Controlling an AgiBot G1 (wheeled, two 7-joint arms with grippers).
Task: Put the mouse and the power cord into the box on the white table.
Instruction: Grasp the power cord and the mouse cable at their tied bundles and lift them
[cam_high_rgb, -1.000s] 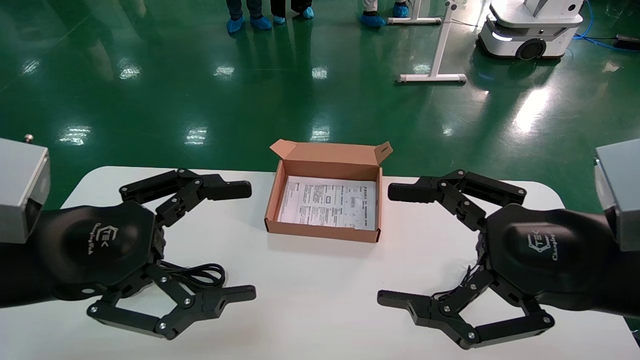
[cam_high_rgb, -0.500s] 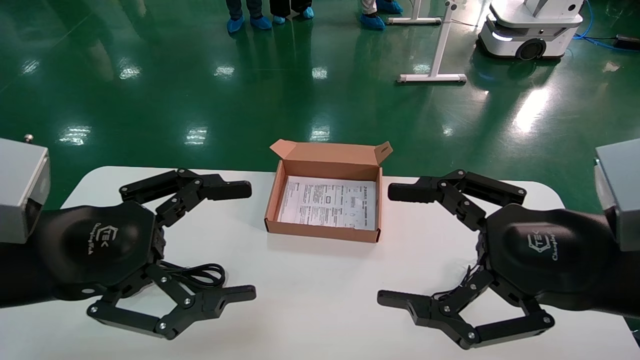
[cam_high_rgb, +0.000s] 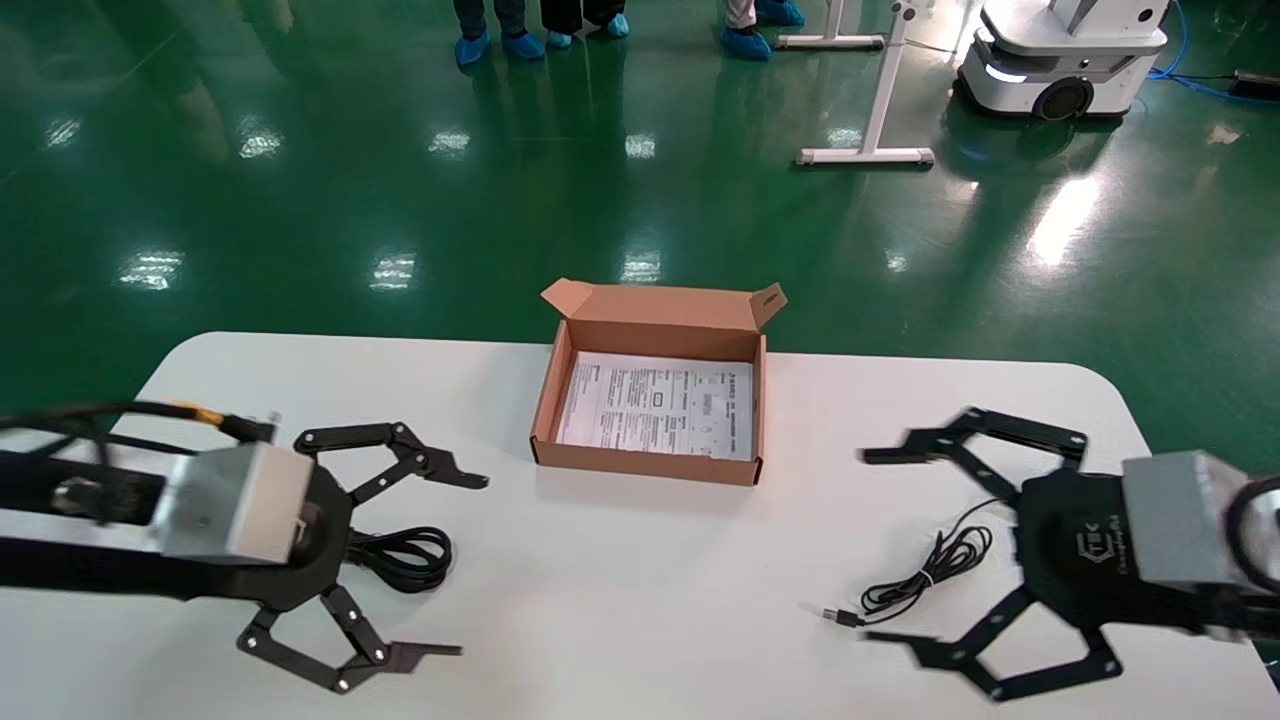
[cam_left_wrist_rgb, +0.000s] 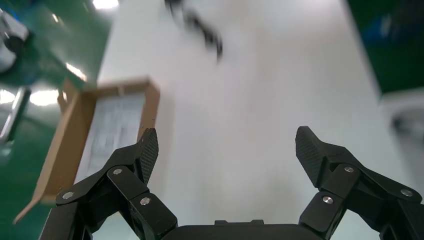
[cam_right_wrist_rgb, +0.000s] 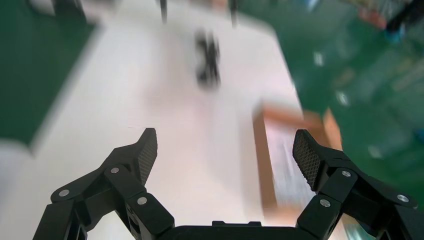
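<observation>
Mouse cable (cam_high_rgb: 925, 575) and power cord (cam_high_rgb: 405, 557) await on the table's (cam_high_rgb: 650, 600) right and left sides; our spread-fingered left gripper (cam_high_rgb: 440, 565) and right gripper (cam_high_rgb: 880, 545) must first grasp.

Left end effector (cam_left_wrist_rgb: 227, 150) spread wide beside the box (cam_left_wrist_rgb: 70, 150).

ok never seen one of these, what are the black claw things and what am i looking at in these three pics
The claws are the two grippers of a two-armed robot. The wide picture comes from a camera on its head, looking down at a white table. The other two come from cameras on each wrist, looking out past that arm's own fingers.

The left gripper and right gripper are both open and hold nothing. Between them stands an open cardboard box lined with a printed sheet. A thick coiled power cord lies by the left gripper; a thin bundled cable lies by the right. The mouse itself is hidden.
</observation>
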